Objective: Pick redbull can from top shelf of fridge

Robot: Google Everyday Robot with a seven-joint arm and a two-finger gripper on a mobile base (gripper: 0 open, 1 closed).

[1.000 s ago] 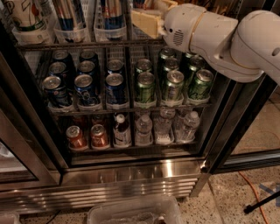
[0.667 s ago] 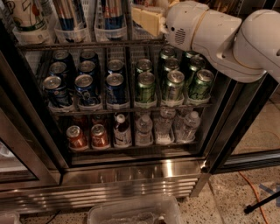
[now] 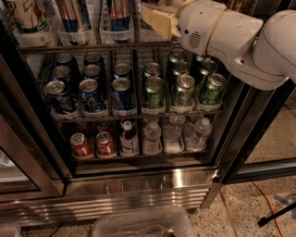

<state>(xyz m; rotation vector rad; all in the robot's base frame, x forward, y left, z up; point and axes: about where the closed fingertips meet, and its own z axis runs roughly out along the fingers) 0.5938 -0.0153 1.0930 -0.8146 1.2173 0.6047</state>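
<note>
The step in hand reads as the grasp, and the withdrawal from the shelf is not yet finished. Nearest the camera, a clear plastic tub [image 3: 138, 224] sits on the floor in front of the fridge [image 3: 138, 192], whose ribbed metal base runs across the bottom. Above that, the white arm [image 3: 273, 46] comes in from the upper right, crossing the right door frame and passing over the green cans [image 3: 180, 90] on the middle rack. Its bulky wrist housing [image 3: 208, 28] lies roughly level and points left. At its tip the gripper [image 3: 159, 21] hangs at the front edge of the top shelf [image 3: 92, 47], toward that shelf's right end; whether the claw is apart or together cannot be told. Farther in, a redbull can [image 3: 119, 14] stands upright in a clear lane bin [image 3: 118, 34] just left of the gripper and seemingly apart from it. A second like can [image 3: 74, 16] stands one lane further left. The next move probably calls for drawing the gripper back out of the shelf. It would pull straight out with the claw shut, clear of the bin walls.
</note>
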